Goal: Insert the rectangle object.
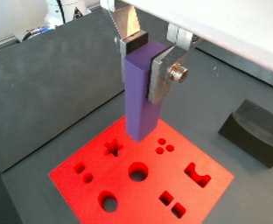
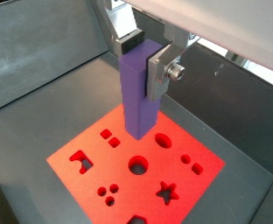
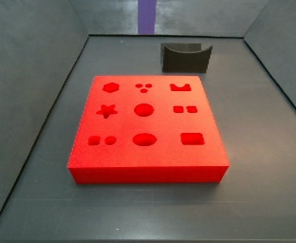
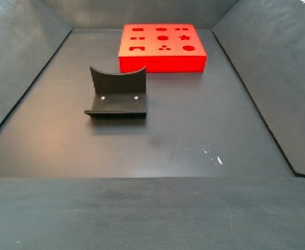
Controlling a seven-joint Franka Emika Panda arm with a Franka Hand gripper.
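- Grey walls enclose a dark bench [image 4: 168, 137] carrying the red block [image 3: 144, 119] and a dark curved holder [image 4: 116, 95].
- High above the block, the end effector [image 1: 143, 54] is clamped on the rectangle object [image 1: 143, 96], which hangs upright in both wrist views.
- Judged step: carrying toward insertion.
- Next: line the bar up over the rectangular hole [image 3: 193, 139], then descend straight.

The silver two-finger gripper [image 1: 147, 59] holds the long purple-blue rectangular bar [image 1: 143, 98] upright above the flat red block with shaped holes [image 3: 145, 128]. The dark grey curved holder [image 3: 185, 57] stands apart, behind the block.
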